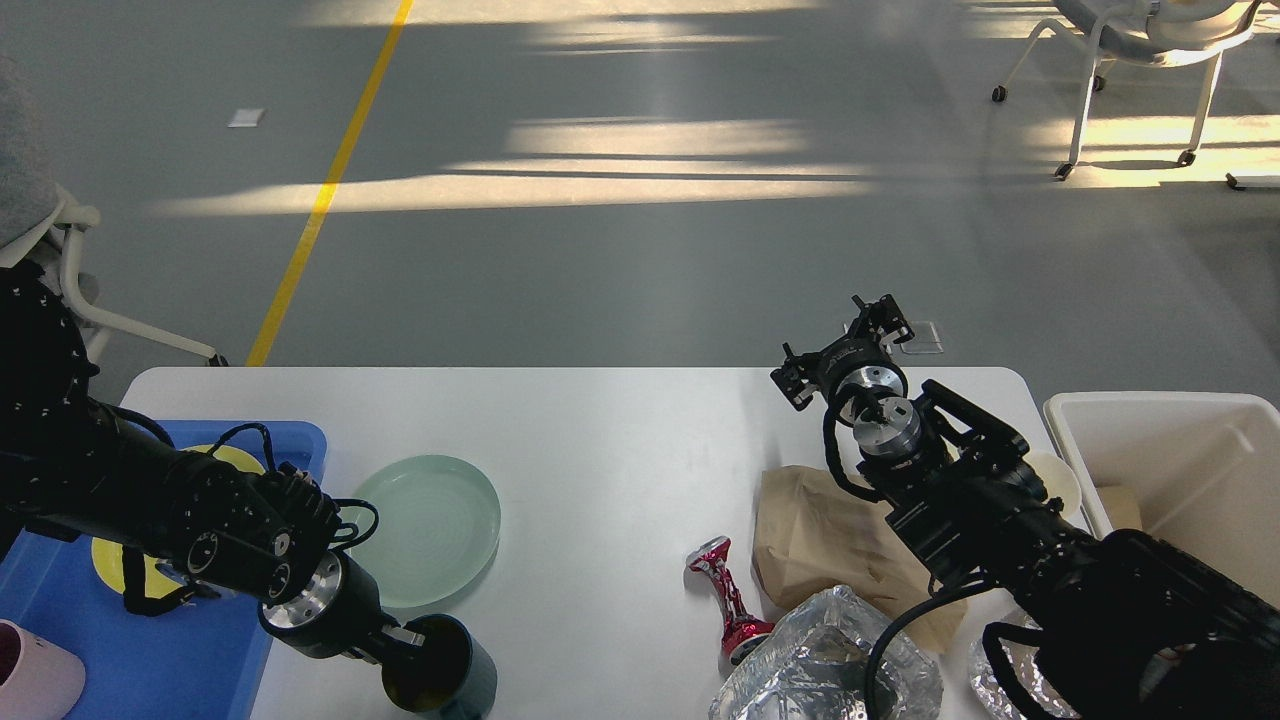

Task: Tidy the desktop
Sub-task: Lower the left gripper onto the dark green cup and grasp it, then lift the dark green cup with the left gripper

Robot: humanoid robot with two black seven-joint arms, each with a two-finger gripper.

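Note:
The white desktop (620, 450) fills the lower half of the view. At its front left, my left gripper (405, 640) is shut on the rim of a dark green mug (455, 675), which is tipped with its mouth facing me. Just behind the mug lies a pale green plate (430, 525). My right gripper (836, 350) hangs open and empty above the table's far right edge. Below that arm lie a brown paper bag (820, 535), a red object with flared ends and crumpled foil (820, 665).
A blue tray (200, 660) on the left holds a yellow plate (110, 560) and a pink cup (35, 680). A white bin (1180, 470) stands at the right edge, with a small white bowl (1062, 480) beside it. Chairs stand on the floor beyond.

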